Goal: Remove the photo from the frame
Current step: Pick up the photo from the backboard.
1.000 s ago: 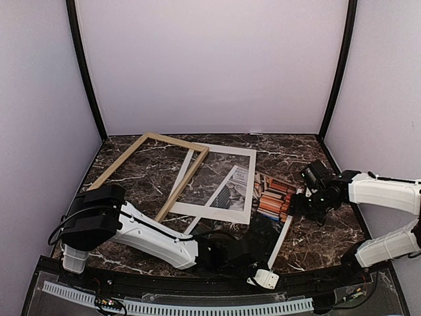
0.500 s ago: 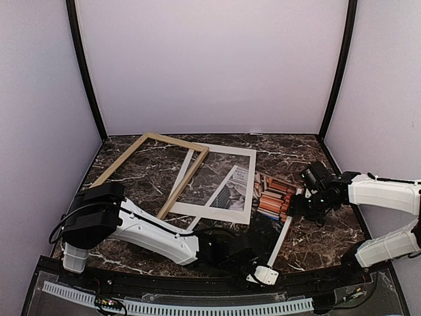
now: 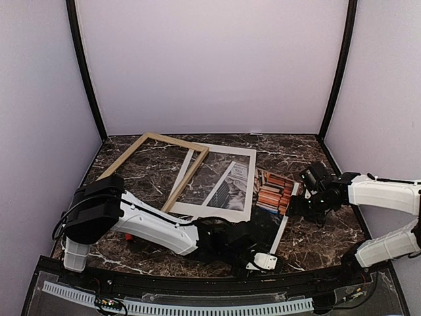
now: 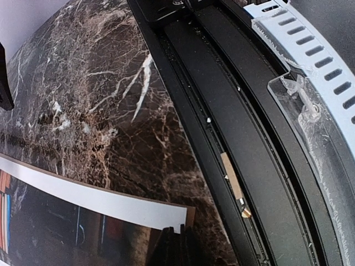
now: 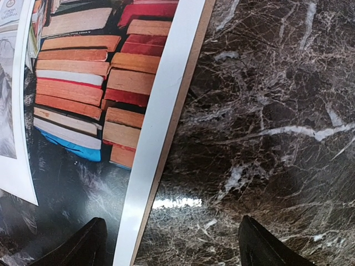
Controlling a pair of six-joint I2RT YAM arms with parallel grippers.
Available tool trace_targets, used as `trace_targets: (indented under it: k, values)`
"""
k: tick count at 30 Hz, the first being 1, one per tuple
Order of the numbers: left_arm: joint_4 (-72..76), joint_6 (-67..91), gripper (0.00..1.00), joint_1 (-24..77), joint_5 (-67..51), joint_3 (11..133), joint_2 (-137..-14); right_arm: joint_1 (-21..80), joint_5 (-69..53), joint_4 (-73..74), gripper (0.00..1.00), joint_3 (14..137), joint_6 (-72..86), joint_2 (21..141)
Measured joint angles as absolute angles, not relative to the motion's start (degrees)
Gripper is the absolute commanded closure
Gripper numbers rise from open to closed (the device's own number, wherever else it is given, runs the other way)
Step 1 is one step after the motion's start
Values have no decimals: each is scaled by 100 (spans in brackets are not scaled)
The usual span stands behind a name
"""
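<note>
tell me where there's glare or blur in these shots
Right wrist view: a white glare patch on the marble table beside the photo, fingertips dark and soft. Left wrist view: the left hand is a dark blur. Top view: even, soft light.

Saw a dark, white-veined marble table (image 3: pixel 314 232) under pale lilac walls (image 3: pixel 210 66). Found a white mat border (image 3: pixel 227 149) lying flat near its middle, open centre showing marble. Noted a black rail (image 4: pixel 260 166) and a white slotted strip (image 4: pixel 310 52) along the near edge.
</note>
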State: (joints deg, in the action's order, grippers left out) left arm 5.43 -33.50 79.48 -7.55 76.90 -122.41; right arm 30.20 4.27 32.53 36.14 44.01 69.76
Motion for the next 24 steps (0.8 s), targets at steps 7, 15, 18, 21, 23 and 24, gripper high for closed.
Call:
trace_targets:
  k: [7,15,18,21,23,24]
  values:
    - [460,-3188,97,7889,-803,7749,-12241,3020,381,3208,18,3590,4403,6987]
    - [342,-3114,66,7881,-799,7804,-12241,3020,342,3221,17,3573,4399,6971]
    - [305,-2998,62,7896,-670,7872,-12241,3020,331,3310,17,3573,4394,6794]
    - [331,-2738,59,7861,-613,7911,-12223,3020,233,3369,17,3573,4381,6420]
    - [419,-2576,58,7835,-604,7854,-12180,3020,132,3404,16,3573,4379,6112]
    - [486,-2475,59,7813,-596,7767,-12114,3020,78,3430,16,3573,4381,5964]
